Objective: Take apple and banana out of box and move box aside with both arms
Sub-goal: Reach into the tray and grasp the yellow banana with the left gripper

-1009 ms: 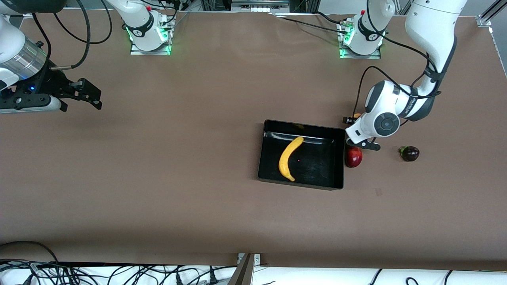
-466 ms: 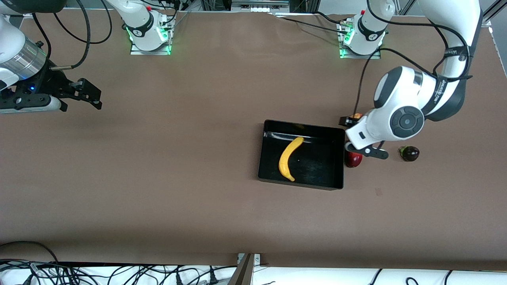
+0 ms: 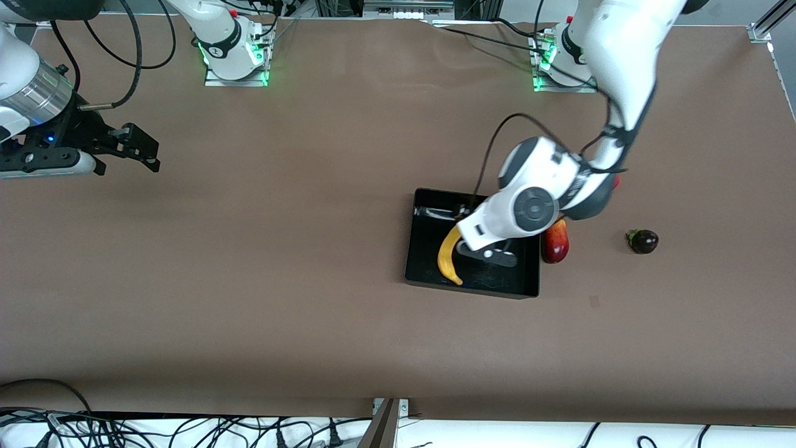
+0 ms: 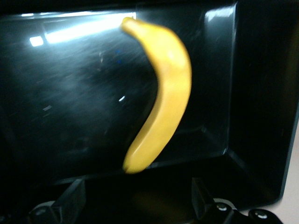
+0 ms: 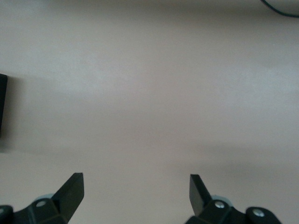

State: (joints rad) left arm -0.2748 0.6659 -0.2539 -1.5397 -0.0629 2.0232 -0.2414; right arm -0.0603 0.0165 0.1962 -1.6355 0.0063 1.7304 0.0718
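Observation:
The yellow banana point(image 3: 444, 258) lies in the glossy black box point(image 3: 472, 289), at the side toward the right arm's end. My left gripper point(image 3: 481, 234) hangs over the box just beside the banana, open and empty. In the left wrist view the banana point(image 4: 163, 102) lies on the box's floor point(image 4: 70, 116) just ahead of the open left gripper point(image 4: 136, 186). The red apple point(image 3: 555, 244) rests on the table against the box's outer wall toward the left arm's end. My right gripper point(image 3: 146, 149) waits open over bare table at the right arm's end, and it is empty in its wrist view point(image 5: 135, 179).
A small dark purple fruit point(image 3: 643, 241) with a green stem lies on the table toward the left arm's end, past the apple. The brown table point(image 3: 280, 261) spreads wide round the box. Cables run along the table's edge nearest the front camera.
My left arm has swung from beside the apple to over the box, toward the right arm's end. The apple stays on the table. The right arm has not moved.

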